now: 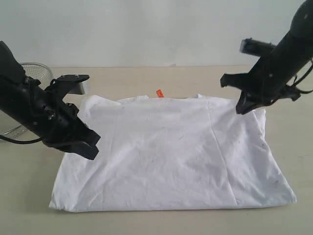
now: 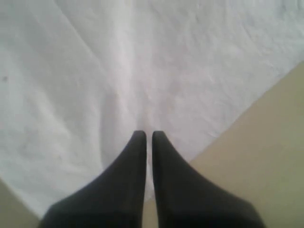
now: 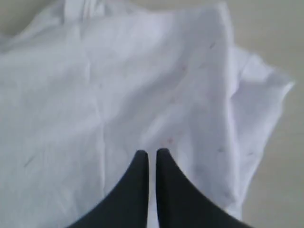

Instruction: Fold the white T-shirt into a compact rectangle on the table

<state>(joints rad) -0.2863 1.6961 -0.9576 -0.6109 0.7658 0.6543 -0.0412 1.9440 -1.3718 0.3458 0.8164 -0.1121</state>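
I see the shirt (image 1: 171, 156) spread flat on the table (image 1: 156, 223). Left gripper (image 2: 145, 135) and right gripper (image 3: 151, 153) hang over its left and right sides, both clenched, seemingly on nothing.

- A wire mesh bowl (image 1: 35, 72) sits at the far left of the frame, silver, its rim showing at upper left and again lower down at the left edge; much of it is hidden.
- A plain pale wall (image 1: 146, 29) spans the top of the frame.
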